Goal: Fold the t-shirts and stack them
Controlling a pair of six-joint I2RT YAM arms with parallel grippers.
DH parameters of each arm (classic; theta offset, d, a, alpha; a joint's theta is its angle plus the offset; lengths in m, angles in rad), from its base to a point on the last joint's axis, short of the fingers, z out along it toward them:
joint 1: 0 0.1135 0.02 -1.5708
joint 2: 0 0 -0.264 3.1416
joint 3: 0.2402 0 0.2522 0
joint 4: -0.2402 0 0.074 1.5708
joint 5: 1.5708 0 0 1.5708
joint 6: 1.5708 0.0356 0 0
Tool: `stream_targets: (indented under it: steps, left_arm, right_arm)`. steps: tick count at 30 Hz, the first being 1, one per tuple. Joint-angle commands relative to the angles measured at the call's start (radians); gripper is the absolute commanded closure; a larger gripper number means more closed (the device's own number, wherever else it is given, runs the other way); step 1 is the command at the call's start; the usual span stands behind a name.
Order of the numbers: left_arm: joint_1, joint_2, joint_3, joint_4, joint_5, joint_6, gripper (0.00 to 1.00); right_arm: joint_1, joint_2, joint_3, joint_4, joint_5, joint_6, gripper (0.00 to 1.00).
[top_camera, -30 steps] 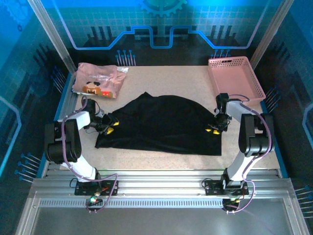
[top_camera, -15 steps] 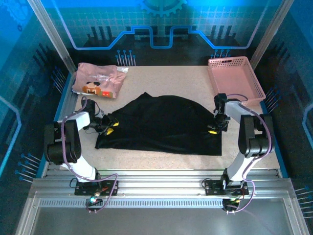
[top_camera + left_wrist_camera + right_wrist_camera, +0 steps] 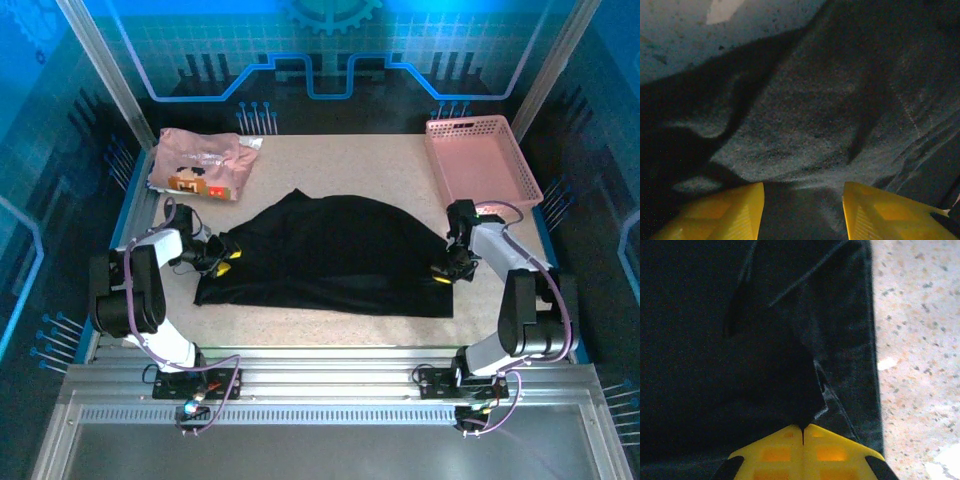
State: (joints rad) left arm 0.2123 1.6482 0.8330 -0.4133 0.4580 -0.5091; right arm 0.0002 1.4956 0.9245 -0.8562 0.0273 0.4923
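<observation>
Speckled table (image 3: 300,328) — right end effector (image 3: 802,431) pinches black t-shirt (image 3: 330,250).

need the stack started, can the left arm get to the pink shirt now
Probably yes: the pink shirt lies just beyond the left gripper, with bare table between. But black shirt cloth sits between its fingers, so it may need letting go first.

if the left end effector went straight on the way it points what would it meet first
The large plain black cloth t-shirt: its rumpled edge lies directly ahead of the left end effector, probably close, though depth is unclear.
</observation>
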Motion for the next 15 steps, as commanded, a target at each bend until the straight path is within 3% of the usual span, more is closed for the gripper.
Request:
stream_targets:
  steps: [1, 8, 15]
  left_arm:
    - [0.018, 0.001, -0.005, -0.051, -0.033, 0.046, 0.53]
    - [0.019, 0.013, 0.005, -0.061, -0.045, 0.065, 0.52]
    - [0.019, 0.031, 0.008, -0.055, -0.065, 0.084, 0.51]
  right_arm:
    - [-0.028, -0.055, 0.002, -0.058, 0.016, 0.014, 1.0]
    - [-0.038, -0.115, 0.064, -0.173, 0.024, 0.012, 1.0]
    - [-0.085, -0.066, 0.082, -0.187, 0.043, -0.02, 1.0]
